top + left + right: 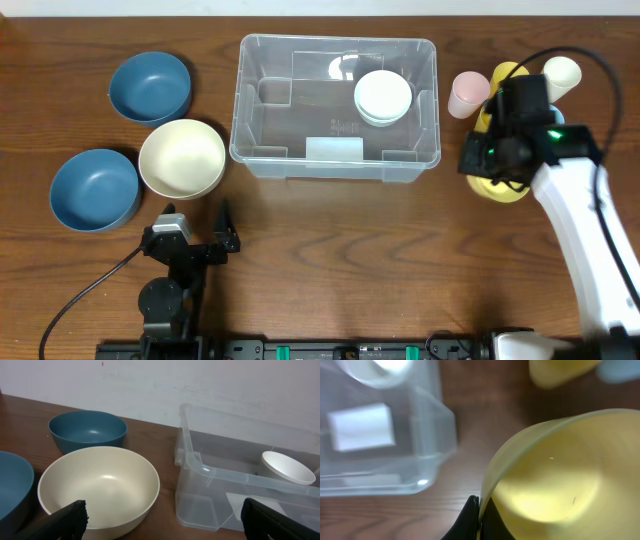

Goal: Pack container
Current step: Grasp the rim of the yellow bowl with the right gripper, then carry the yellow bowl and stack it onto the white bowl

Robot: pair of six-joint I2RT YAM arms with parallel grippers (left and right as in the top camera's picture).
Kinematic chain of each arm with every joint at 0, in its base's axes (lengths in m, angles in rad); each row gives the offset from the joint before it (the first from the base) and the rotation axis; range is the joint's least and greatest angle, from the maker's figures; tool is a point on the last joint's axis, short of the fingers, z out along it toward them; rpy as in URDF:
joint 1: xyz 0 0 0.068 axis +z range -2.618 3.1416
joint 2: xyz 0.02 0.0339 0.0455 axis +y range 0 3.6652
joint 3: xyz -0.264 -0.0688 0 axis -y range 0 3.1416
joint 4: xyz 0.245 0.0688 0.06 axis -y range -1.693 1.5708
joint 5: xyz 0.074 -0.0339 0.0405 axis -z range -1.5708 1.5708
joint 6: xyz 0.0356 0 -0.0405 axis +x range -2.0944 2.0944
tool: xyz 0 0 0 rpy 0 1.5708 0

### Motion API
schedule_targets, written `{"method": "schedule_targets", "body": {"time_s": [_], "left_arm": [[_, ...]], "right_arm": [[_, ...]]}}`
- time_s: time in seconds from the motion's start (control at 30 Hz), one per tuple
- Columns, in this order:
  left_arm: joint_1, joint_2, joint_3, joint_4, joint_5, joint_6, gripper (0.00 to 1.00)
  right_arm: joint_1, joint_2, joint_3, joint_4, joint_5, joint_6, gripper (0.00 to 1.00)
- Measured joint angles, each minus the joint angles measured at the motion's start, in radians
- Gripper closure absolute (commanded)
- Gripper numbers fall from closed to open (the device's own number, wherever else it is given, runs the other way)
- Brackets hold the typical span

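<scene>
Now the right gripper (480,515) grips the yellow bowl (555,480) by its rim, closed tight on it; the container (300,110) lies just to its left, long axis crosswise. The left gripper (164,521), wide open and empty, has it ahead-right, less near.

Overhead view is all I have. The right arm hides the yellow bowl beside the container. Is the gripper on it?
Observer: Yes. The right wrist view shows the right gripper shut on the yellow bowl, with the rim between its fingers.
Operator: Anything in the bowl?
Observer: No. The part of its inside that shows is empty.
Operator: Is the white thing in the container a lid or a bowl?
Observer: The left wrist view shows a white bowl side-on, mouth up, inside the container.
</scene>
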Motion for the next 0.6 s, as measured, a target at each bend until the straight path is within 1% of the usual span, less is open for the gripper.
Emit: {"method": "schedule_targets", "body": {"time_s": [0.1,0.17,0.3,0.43,0.53,0.6], "left_arm": [[0.000,0.000,0.000,0.000,0.000,0.000,0.02],[0.000,0.000,0.000,0.000,0.000,0.000,0.02],[0.000,0.000,0.000,0.000,0.000,0.000,0.02],[0.000,0.000,0.000,0.000,0.000,0.000,0.02],[0.000,0.000,0.000,0.000,0.000,0.000,0.02],[0.000,0.000,0.000,0.000,0.000,0.000,0.02]], "right_arm": [[0.016,-0.076,0.058,-0.012,0.008,-0.002,0.99],[0.060,-0.110,0.106,-0.014,0.014,-0.013,0.99],[0.216,-0.123,0.225,0.012,0.044,-0.052,0.99],[0.381,-0.071,0.326,0.036,0.141,-0.094,0.99],[0.452,0.016,0.383,0.064,0.204,-0.123,0.99],[0.473,0.096,0.409,0.098,0.232,-0.139,0.99]]}}
